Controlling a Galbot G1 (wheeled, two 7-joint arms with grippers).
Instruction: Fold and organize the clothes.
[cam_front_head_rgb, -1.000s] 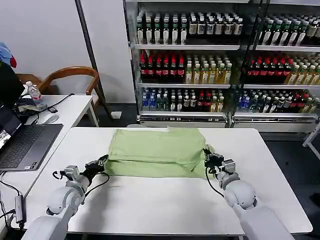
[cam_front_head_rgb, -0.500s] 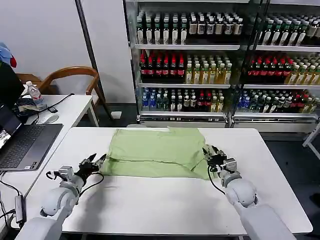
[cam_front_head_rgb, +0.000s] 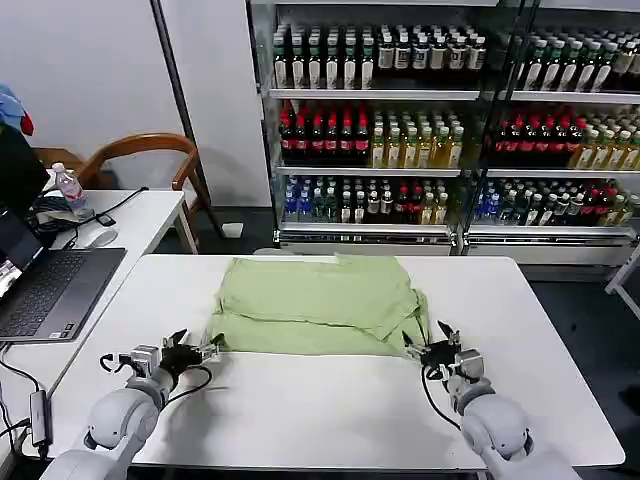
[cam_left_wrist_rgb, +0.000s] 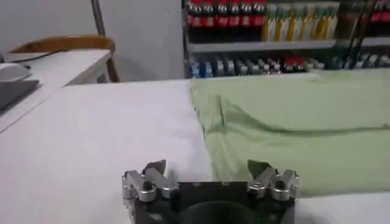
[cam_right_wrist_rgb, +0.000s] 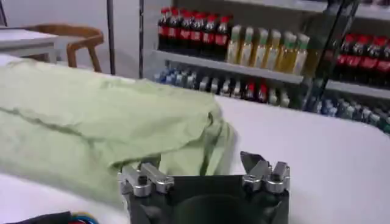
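- The shirt (cam_front_head_rgb: 318, 305) lies flat on the white table (cam_front_head_rgb: 330, 410), toward the far edge and roughly centred between the table's side edges. Its long axis runs parallel to the table's far edge.
- The left gripper (cam_front_head_rgb: 196, 349) sits at the shirt's near-left corner, just beside the hem; its jaws stand apart with nothing between them.
- The right gripper (cam_front_head_rgb: 428, 350) sits at the shirt's near-right corner, just beside the bunched cloth; its jaws likewise stand apart and empty.
- From both grippers the shirt lies ahead, toward the far edge of the table. Each arm is nearest to its own corner; neither has the advantage.
- Judge the next grasp as a two-corner pickup along the near hem.
- The shirt shows plain light green, partly folded, with a layered step across its width. The right side is rumpled into a thick fold; the left edge lies flatter.
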